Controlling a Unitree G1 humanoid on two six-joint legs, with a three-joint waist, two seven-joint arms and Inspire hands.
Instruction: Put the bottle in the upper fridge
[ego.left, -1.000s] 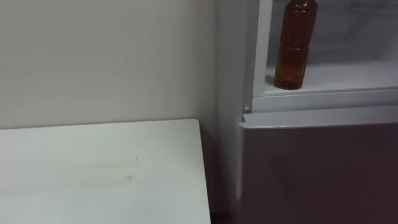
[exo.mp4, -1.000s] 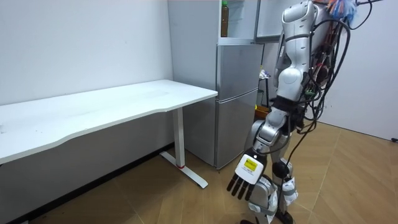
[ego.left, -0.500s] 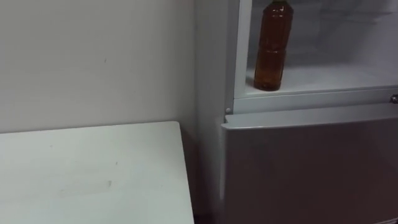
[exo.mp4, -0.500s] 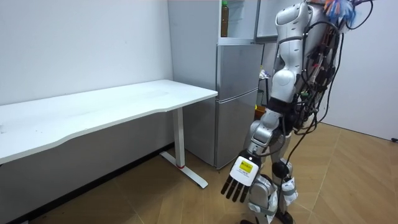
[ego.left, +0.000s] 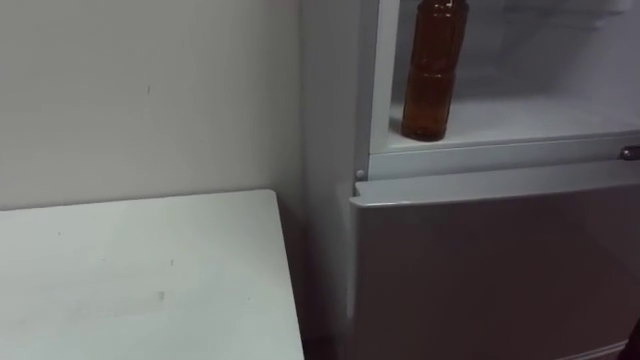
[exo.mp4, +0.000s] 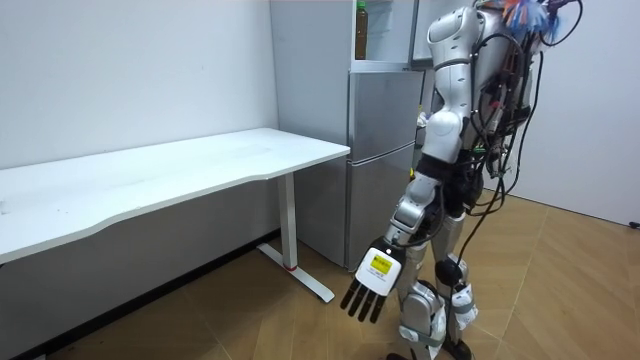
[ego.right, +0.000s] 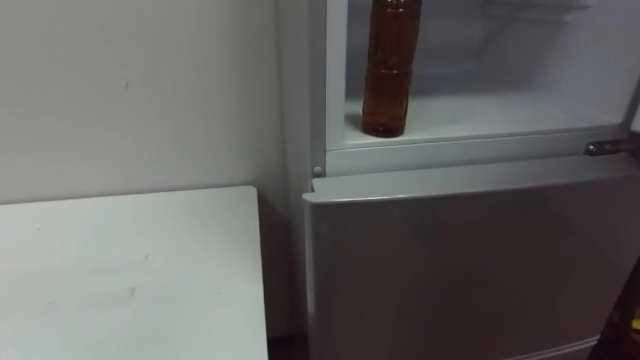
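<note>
Left eye view puts the bottle upright, long axis vertical, on the white shelf of the open upper fridge compartment. It stands near the compartment's left wall and above the shut lower door, with nothing else to be seen on that shelf, and the desk lies lower, to the fridge's left. Room view shows the left hand hanging low beside the robot's leg, fingers straight, spread and holding nothing, so the bottle stands high above it and well apart; the placing looks done, with perhaps only closing the compartment left.
</note>
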